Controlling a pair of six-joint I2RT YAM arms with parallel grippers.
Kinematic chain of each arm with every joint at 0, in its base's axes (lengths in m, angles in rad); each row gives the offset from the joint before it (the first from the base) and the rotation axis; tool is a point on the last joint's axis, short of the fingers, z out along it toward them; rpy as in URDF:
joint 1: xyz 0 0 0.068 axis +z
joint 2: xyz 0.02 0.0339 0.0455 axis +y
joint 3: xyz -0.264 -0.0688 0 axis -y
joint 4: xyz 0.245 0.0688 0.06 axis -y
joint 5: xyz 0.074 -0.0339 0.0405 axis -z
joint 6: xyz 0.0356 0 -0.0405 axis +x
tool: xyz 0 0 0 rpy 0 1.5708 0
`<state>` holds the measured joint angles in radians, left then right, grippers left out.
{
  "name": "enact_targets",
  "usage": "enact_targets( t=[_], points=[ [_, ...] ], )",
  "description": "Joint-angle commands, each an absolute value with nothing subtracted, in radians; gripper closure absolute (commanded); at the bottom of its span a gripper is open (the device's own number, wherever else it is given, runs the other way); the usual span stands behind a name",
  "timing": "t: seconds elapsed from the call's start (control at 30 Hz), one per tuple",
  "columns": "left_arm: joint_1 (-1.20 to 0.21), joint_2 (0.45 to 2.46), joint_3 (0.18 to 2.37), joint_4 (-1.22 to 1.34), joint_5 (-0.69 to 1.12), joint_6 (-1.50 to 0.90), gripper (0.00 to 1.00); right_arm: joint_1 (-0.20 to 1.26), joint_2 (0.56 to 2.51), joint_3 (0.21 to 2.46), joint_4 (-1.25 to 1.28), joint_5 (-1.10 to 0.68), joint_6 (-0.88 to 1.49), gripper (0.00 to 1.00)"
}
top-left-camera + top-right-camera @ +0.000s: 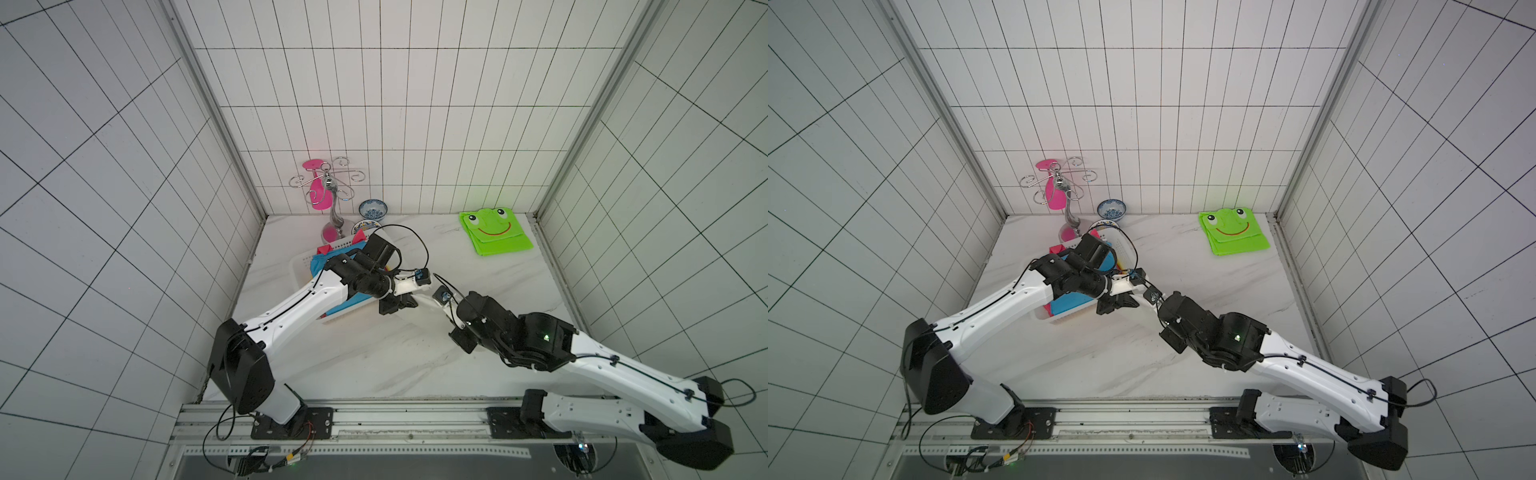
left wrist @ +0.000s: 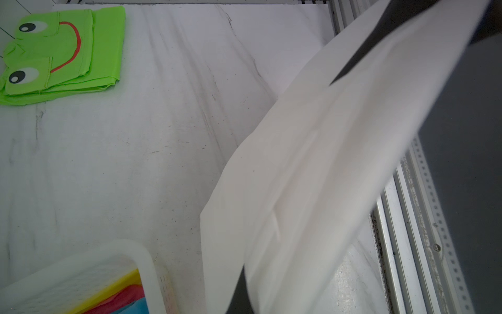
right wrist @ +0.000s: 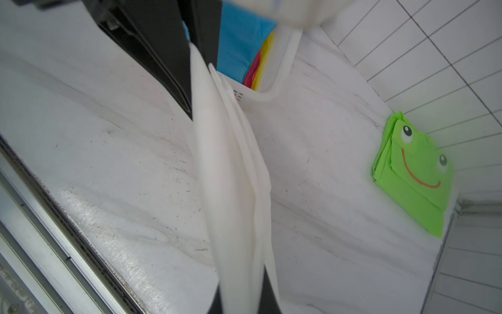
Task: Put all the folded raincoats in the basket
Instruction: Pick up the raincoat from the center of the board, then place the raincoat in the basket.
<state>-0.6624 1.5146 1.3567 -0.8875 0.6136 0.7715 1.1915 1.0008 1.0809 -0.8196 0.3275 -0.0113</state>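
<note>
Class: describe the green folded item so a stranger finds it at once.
On the white marble table, look to the far right corner by the tiled walls. The green folded item lies flat there, alone. Only it bears cartoon frog eyes and a red smile.

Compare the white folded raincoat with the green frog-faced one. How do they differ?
The white raincoat is plain; the green raincoat bears a frog face. The white one is held off the table, pinched by the left gripper and right gripper; the green one lies flat on it, untouched. The white one is next to the basket; the green one is far from it. Both are folded, neither in the basket.
</note>
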Motion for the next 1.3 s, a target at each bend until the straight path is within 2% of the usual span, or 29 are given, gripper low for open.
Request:
enact_targets(
  t=[0.0, 0.27, 0.33, 0.5, 0.6, 0.73, 0.87, 1.0, 1.13, 1.27],
  points=[
    [-0.600, 1.481, 1.373, -1.040, 0.590, 0.863, 1.00, 1.152, 0.936, 1.077, -0.776, 0.181, -0.072, 0.99],
    [-0.492, 1.398, 1.447, -1.367, 0.660, 0.998, 0.98, 0.950, 0.966, 1.112, -0.738, -0.221, -0.138, 1.00],
    [-0.463, 1.369, 1.456, -1.445, 0.658, 1.026, 0.98, 0.903, 1.029, 1.146, -0.737, -0.350, -0.172, 1.00],
    [-0.368, 1.297, 1.465, -1.566, 0.652, 1.063, 0.98, 0.799, 1.213, 1.267, -0.710, -0.532, -0.184, 1.00],
    [-0.298, 1.272, 1.464, -1.590, 0.642, 1.027, 0.98, 0.718, 1.346, 1.346, -0.708, -0.687, -0.230, 1.00],
    [-0.205, 1.255, 1.438, -1.569, 0.622, 1.010, 0.99, 0.652, 1.541, 1.481, -0.695, -0.786, -0.242, 0.99],
    [-0.103, 1.272, 1.415, -1.489, 0.574, 1.008, 0.99, 0.634, 1.739, 1.658, -0.719, -0.777, -0.271, 1.00],
    [0.002, 1.338, 1.396, -1.357, 0.546, 1.019, 1.00, 0.625, 1.897, 1.793, -0.719, -0.657, -0.365, 1.00],
    [0.027, 1.408, 1.384, -1.217, 0.501, 1.007, 1.00, 0.613, 2.028, 1.930, -0.715, -0.618, -0.364, 0.91],
    [0.050, 1.473, 1.381, -1.112, 0.494, 1.010, 1.00, 0.611, 2.098, 2.003, -0.654, -0.565, -0.338, 0.71]
  ],
)
